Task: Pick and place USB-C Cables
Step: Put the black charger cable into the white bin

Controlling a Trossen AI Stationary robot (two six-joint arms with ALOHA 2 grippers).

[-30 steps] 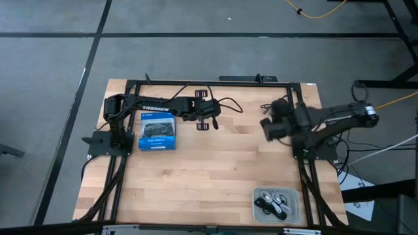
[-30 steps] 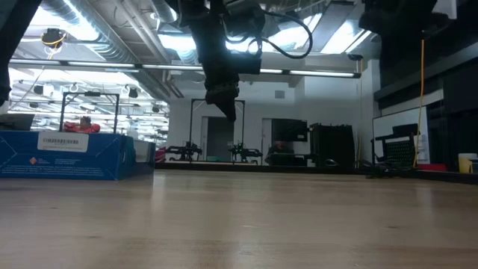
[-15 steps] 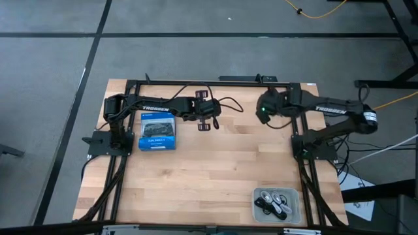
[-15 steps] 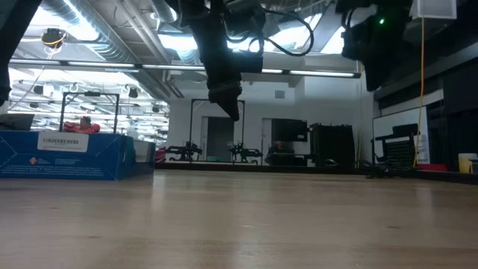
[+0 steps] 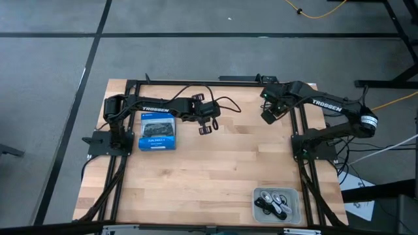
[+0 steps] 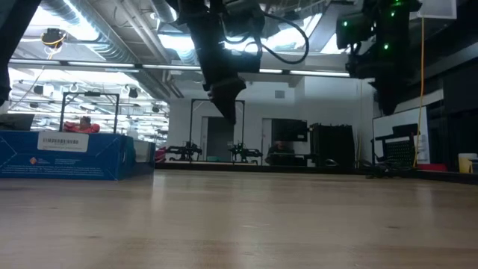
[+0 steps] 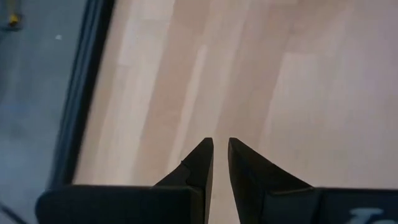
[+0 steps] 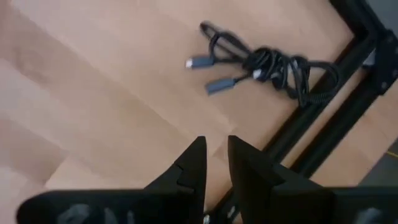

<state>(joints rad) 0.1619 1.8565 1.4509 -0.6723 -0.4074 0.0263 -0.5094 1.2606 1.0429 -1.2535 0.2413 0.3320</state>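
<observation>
A small bundle of thin black USB-C cable (image 8: pixel 267 65) lies flat on the pale wooden tabletop (image 8: pixel 93 81), loosely knotted, with two grey plug ends sticking out. It rests just beside the black frame rail (image 8: pixel 311 134). Several more small cables (image 5: pixel 275 202), black and pale, lie heaped in a clear tray (image 5: pixel 256 196) at the table's near right corner.

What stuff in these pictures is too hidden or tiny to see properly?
- Cables in the clear tray, high view: too small to count or tell apart.
- The tray itself: out of frame in the low view.
- The black cable near the frame, right wrist view: in the high view the right gripper and arm cover that spot.
- Blue box, low view: cut off by the picture's left edge.
- Left gripper, left wrist view: only the fingers' ends show.
</observation>
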